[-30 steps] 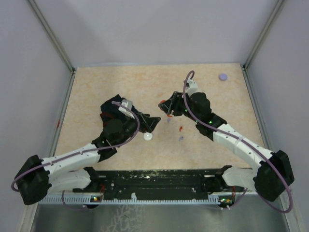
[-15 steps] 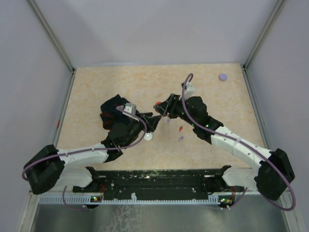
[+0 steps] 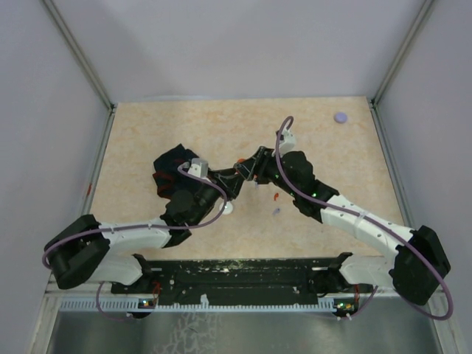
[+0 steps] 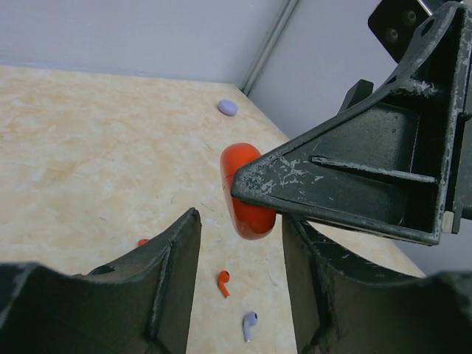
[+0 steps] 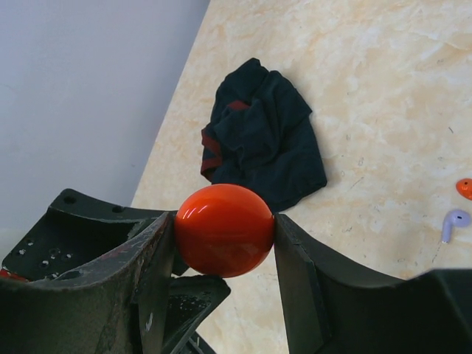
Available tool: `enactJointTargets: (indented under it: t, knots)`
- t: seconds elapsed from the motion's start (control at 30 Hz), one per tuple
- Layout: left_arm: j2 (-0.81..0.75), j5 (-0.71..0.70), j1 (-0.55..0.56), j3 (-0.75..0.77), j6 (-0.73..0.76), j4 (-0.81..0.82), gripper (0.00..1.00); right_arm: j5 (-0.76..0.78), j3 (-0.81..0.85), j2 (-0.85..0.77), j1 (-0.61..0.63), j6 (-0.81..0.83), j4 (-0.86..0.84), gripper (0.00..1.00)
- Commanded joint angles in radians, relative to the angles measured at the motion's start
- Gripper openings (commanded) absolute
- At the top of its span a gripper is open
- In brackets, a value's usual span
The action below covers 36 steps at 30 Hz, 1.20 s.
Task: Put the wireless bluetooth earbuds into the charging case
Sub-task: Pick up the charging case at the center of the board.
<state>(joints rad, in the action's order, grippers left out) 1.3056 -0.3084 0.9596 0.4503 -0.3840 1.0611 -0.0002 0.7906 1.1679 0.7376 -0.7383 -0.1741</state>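
My right gripper (image 5: 223, 221) is shut on a glossy red round charging case (image 5: 223, 243), held above the table mid-scene (image 3: 240, 163). My left gripper (image 4: 240, 228) faces it from the left. Its jaws stand apart, the case's lower end (image 4: 247, 199) just reaches between their tips, and a gap shows beside it. On the table under the grippers lie a red earbud (image 4: 223, 282) and a lavender earbud (image 4: 249, 324), with another red piece (image 4: 142, 242) partly hidden by my left finger. From above, the red earbud (image 3: 273, 197) and the lavender earbud (image 3: 276, 212) lie right of the grippers.
A dark crumpled cloth (image 3: 166, 166) lies left of the grippers, also in the right wrist view (image 5: 262, 133). A lavender round disc (image 3: 340, 116) sits at the far right corner. A white round disc (image 3: 229, 207) peeks out beside my left arm. Grey walls enclose the table.
My left gripper has moved right and up to the red case while its jaws narrowed. The right gripper has carried the case slightly left toward it.
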Motion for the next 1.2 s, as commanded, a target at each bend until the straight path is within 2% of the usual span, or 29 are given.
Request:
enactJointTargets:
  t: [0.0,0.17,0.33,0.47,0.5,0.6,0.77,0.83,1.0,1.17]
  knots:
    - [0.029,-0.017,0.008,0.006,0.015,0.096,0.52,0.01,-0.006,-0.017,0.017,-0.017,-0.079,0.44]
    - [0.067,-0.03,0.009,0.001,0.037,0.169,0.42,0.016,-0.035,-0.007,0.031,-0.025,-0.113,0.44]
    - [0.097,-0.041,0.008,-0.035,0.038,0.245,0.26,0.023,-0.061,-0.002,0.03,-0.022,-0.148,0.46]
    - [0.112,-0.036,0.008,-0.087,0.035,0.319,0.1,0.009,-0.062,0.007,0.029,-0.006,-0.166,0.51]
    - [0.111,-0.04,0.007,-0.098,0.032,0.329,0.07,0.007,-0.058,0.007,0.03,0.001,-0.162,0.56]
    - [0.097,-0.043,0.006,-0.134,0.03,0.344,0.0,-0.004,-0.038,0.005,0.029,0.039,-0.149,0.62]
    - [0.047,0.008,-0.015,-0.188,0.02,0.34,0.0,-0.097,-0.004,-0.006,0.014,0.146,-0.125,0.72]
    - [0.017,0.056,-0.036,-0.208,0.007,0.32,0.0,-0.162,0.005,-0.011,-0.007,0.192,-0.117,0.73]
    - [-0.072,0.222,-0.108,-0.237,-0.029,0.234,0.0,-0.369,-0.003,-0.017,-0.096,0.252,-0.147,0.74]
    - [-0.151,0.421,-0.217,-0.255,-0.086,0.167,0.0,-0.468,0.027,-0.019,-0.102,0.423,-0.073,0.77]
